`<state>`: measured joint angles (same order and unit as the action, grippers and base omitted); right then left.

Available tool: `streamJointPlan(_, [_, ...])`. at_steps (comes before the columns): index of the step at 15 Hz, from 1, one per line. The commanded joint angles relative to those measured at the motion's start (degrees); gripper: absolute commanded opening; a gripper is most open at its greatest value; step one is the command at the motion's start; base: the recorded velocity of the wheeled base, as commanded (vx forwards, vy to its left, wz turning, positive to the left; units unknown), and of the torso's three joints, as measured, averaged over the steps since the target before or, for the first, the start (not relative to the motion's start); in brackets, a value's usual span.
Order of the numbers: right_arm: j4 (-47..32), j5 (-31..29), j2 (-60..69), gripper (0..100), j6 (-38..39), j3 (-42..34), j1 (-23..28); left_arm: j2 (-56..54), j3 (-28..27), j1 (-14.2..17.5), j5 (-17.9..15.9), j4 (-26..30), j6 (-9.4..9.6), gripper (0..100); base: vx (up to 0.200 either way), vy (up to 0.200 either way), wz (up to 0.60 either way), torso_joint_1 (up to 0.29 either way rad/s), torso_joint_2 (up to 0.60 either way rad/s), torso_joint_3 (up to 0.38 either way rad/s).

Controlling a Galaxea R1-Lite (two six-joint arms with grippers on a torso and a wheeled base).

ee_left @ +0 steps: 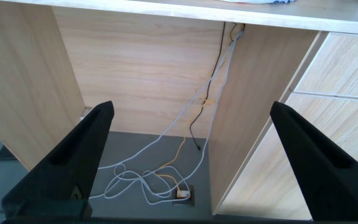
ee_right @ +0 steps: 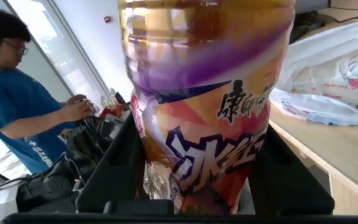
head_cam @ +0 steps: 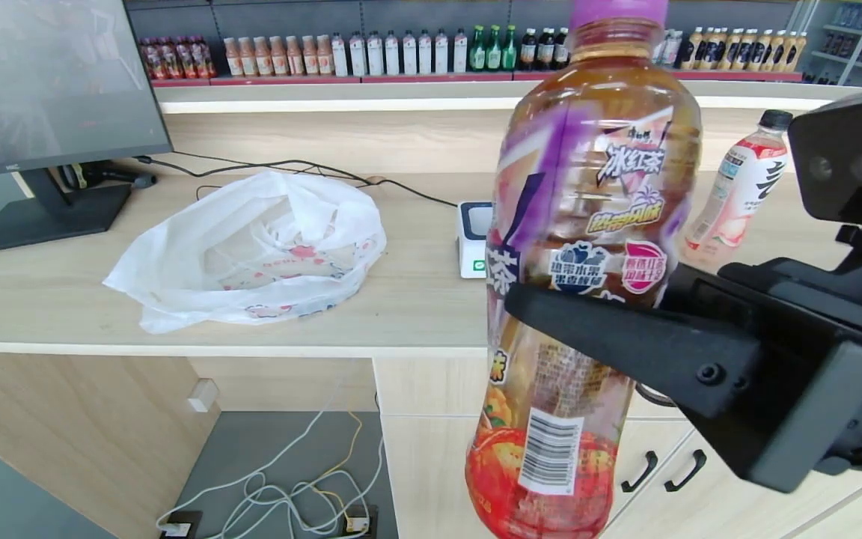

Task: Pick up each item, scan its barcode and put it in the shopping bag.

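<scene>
One bottle (head_cam: 588, 224) is clamped upright in our right fingers (head_cam: 625, 337), near and right of the scanner (head_cam: 474, 236) on the bench (head_cam: 416, 299). Our left fingers (ee_left: 73, 162) gape empty below the bench. Scanning seems in hand: next we must turn its barcode (head_cam: 551, 453) toward the scanner.

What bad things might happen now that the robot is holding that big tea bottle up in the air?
The bottle is big and the right gripper pinches only its middle, so it might slip. Its barcode sits low, facing away from the scanner, so the scan may fail unless it turns. The shopping bag lies slumped, so the bottle might roll out once put in.
</scene>
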<state>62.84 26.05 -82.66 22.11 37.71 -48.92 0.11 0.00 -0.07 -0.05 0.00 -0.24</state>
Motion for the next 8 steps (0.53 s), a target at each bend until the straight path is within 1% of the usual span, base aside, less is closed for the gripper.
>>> streamJointPlan(1, [-0.18, -0.91, -0.48, 0, -3.13, 0.53, -0.12, -0.02, 0.0, -0.01, 0.05, 0.0, -0.02, 100, 0.0, 0.0, 0.0, 0.0, 0.0, 0.0])
streamJointPlan(2, [-0.35, -1.88, -0.48, 0, -4.98, 0.53, -0.12, -0.02, 0.0, -0.01, 0.05, 0.0, -0.02, 100, 0.0, 0.0, 0.0, 0.0, 0.0, 0.0])
streamJointPlan(3, [-0.79, -6.89, -0.57, 0, -9.37, 0.97, -0.03, -0.02, 0.0, -0.01, 0.05, 0.0, -0.02, 100, 0.0, 0.0, 0.0, 0.0, 0.0, 0.0])
streamJointPlan(5, [-1.41, -15.59, -0.74, 0, -13.76, 1.23, -0.03, -0.02, 0.0, -0.01, 0.05, 0.0, -0.02, 100, 0.0, 0.0, 0.0, 0.0, 0.0, 0.0])
streamJointPlan(7, [-2.02, -22.36, -1.01, 0, -18.69, 1.32, -0.03, -0.02, 0.0, -0.01, 0.05, 0.0, -0.02, 100, 0.0, 0.0, 0.0, 0.0, 0.0, 0.0])
streamJointPlan(8, [-2.55, -29.04, -1.62, 0, -21.94, 1.41, -0.03, -0.02, 0.0, -0.01, 0.05, 0.0, -0.02, 100, 0.0, 0.0, 0.0, 0.0, 0.0, 0.0])
